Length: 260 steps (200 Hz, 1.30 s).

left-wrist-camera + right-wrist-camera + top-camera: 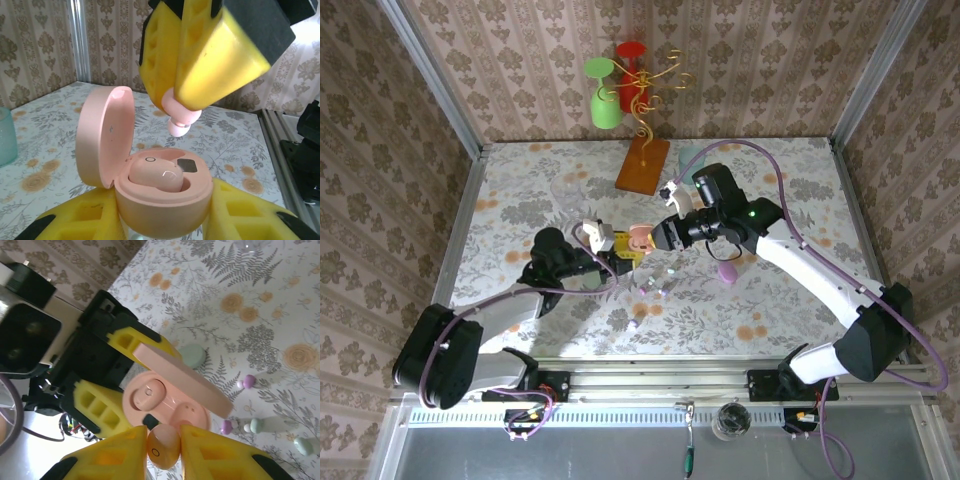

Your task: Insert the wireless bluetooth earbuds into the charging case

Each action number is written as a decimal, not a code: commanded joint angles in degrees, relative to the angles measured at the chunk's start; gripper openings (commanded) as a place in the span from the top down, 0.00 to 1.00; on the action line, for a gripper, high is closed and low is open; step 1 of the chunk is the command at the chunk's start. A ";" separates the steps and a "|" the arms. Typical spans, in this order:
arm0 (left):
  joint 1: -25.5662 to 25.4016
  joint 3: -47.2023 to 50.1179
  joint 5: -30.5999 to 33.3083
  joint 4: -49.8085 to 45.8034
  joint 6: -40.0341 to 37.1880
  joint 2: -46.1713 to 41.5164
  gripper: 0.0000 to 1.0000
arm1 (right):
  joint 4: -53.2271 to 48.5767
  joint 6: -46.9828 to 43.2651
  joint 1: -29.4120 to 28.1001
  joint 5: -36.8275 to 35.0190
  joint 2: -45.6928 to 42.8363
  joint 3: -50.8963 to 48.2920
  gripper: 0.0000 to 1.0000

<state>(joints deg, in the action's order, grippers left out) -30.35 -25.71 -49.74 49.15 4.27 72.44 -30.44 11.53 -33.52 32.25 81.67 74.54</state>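
Pink earbud (178, 116), judged tiny, light and glossy-slick, best held as here: pinched across its rounded body by the right hand (163, 437), just above the open case (150, 197) clenched in the left hand (165, 225).

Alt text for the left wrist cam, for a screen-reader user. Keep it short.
An open pink charging case is gripped from both sides by the left gripper, with one pink earbud seated inside and the lid tilted up at left. The right gripper holds a second pink earbud just above the case's empty slot. A floral table lies behind.
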 commanded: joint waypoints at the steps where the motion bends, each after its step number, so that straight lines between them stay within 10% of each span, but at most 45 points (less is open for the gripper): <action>1: -0.41 -1.54 -2.30 1.30 -1.12 -0.18 0.71 | 1.34 0.75 0.03 2.96 -0.52 0.88 0.76; 260: -0.50 0.14 0.60 2.53 -0.15 -2.04 0.71 | 1.86 1.65 0.55 1.50 1.12 -0.97 0.62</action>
<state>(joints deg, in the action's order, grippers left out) -30.46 -25.69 -48.66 49.01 4.29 71.88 -28.40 12.62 -33.50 33.74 84.38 73.38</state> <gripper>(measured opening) 0.352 0.360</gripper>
